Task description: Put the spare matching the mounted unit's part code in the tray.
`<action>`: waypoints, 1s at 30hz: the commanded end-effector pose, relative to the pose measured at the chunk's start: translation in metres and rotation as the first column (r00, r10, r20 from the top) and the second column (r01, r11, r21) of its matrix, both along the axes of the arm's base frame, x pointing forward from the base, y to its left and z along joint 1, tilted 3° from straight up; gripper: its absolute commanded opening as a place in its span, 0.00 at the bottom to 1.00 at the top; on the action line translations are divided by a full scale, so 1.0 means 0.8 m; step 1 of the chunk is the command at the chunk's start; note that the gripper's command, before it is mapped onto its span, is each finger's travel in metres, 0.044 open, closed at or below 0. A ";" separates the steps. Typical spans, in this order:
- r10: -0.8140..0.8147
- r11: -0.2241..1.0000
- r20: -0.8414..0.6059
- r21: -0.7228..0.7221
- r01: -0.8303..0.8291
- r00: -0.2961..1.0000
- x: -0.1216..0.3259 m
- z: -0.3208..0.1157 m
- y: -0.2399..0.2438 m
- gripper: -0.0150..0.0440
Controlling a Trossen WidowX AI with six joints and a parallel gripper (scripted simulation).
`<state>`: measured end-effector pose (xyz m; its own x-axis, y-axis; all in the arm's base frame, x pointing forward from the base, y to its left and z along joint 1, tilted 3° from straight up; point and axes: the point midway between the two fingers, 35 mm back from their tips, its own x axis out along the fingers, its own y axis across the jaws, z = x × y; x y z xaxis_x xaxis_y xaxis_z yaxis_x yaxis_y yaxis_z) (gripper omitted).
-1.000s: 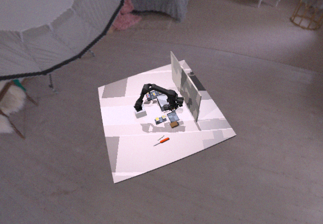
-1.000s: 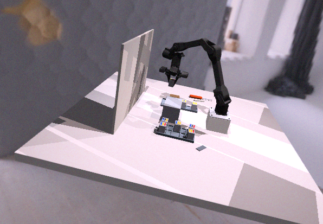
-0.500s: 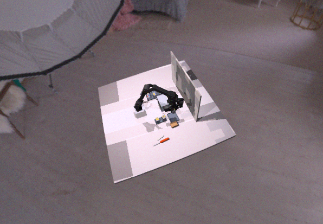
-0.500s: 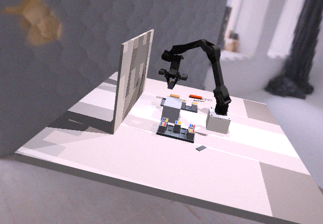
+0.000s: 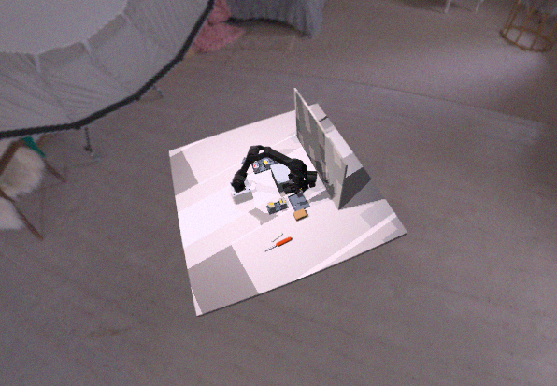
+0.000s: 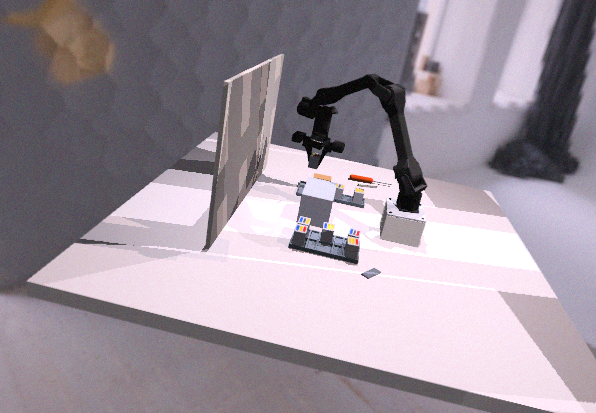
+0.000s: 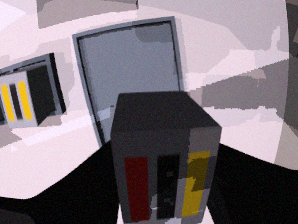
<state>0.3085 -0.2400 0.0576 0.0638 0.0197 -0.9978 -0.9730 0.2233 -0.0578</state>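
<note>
My gripper (image 5: 299, 191) (image 6: 314, 162) (image 7: 154, 144) is shut on a dark block (image 7: 162, 111) whose grey striped face shows red, black and yellow bars. It holds the block in the air, above the table. The shallow grey-blue tray (image 5: 299, 201) (image 6: 300, 188) (image 7: 135, 60) lies ahead of the block in the wrist view; no block shows in its visible part. A larger rack (image 6: 322, 254) holds several blocks with coloured stripes. A smaller rack (image 5: 277, 208) (image 6: 354, 203) beside the tray holds blocks with yellow stripes (image 7: 19, 97). I cannot tell the mounted unit's back code.
A grey box (image 5: 281, 174) (image 6: 316, 207) stands between the larger rack and the tray. A tall upright panel (image 5: 322, 151) (image 6: 245, 150) stands beyond the tray. A tan block (image 5: 300, 215) (image 6: 322, 177), a red-orange screwdriver (image 5: 283, 242) (image 6: 361, 178) and a small grey plate (image 6: 371, 273) lie on the table.
</note>
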 end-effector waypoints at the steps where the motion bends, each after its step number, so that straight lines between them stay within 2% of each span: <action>1: -0.003 1.000 0.001 0.004 0.003 1.000 0.000 -0.007 0.001 0.25; 30: -0.003 1.000 0.000 0.004 0.003 1.000 0.002 -0.047 0.003 0.25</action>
